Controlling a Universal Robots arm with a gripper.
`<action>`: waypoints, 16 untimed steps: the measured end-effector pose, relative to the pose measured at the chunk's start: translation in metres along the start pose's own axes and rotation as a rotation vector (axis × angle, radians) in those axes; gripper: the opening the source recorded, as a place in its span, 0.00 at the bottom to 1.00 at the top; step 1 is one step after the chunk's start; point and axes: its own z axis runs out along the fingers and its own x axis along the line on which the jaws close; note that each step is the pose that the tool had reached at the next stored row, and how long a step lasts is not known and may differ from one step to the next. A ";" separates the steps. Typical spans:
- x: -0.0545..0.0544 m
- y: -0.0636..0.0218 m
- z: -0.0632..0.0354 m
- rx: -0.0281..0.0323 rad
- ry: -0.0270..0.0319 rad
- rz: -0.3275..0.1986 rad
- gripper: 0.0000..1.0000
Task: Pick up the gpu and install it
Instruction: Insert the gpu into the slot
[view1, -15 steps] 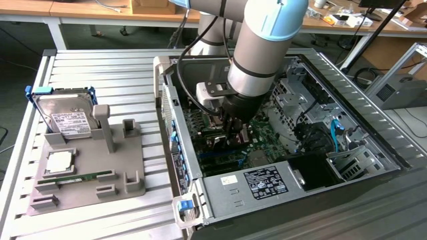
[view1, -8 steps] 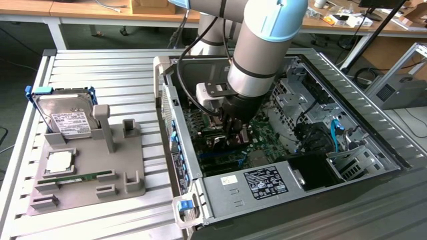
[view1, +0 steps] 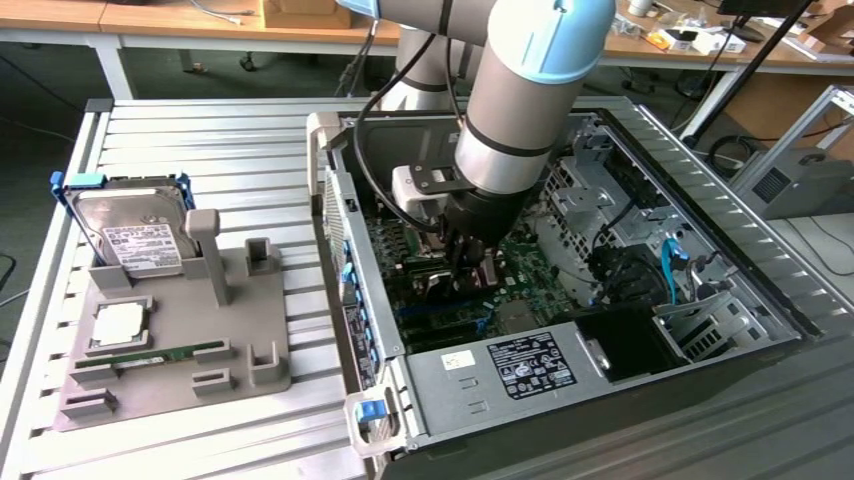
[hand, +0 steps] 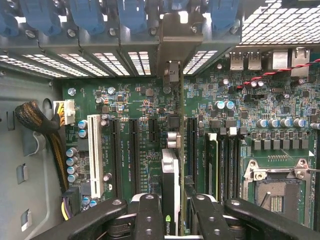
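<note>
Jaws are clamped on the gpu (hand: 170, 170), one on each flat face, so the gripper (hand: 172, 212) holds the card on edge. In the exterior view the gripper (view1: 467, 245) is down inside the open computer case (view1: 747, 290), near the centre of the picture and just above the motherboard (view1: 534, 270).

In the wrist view the card runs edge-on from the fingers (hand: 147, 215) toward its silver bracket (hand: 170, 47), which sits at the case's rear slot openings. It lies between the long expansion slots (hand: 135, 150), beside the empty CPU socket (hand: 275, 192).

The pick-up looks done, and the card is lined up over the board. Whether its edge connector is fully seated I cannot tell.

At nine o'clock from the case, the grey fixture tray (view1: 254, 370) holds the hard drive (view1: 134, 240) and the memory stick (view1: 154, 357).
</note>
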 end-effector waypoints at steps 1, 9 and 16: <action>0.000 0.0000 0.0001 0.0000 0.0000 0.000 0.27; 0.000 0.0000 0.0007 0.0001 0.0000 0.000 0.27; 0.000 0.0000 0.0007 0.0000 0.0000 0.000 0.27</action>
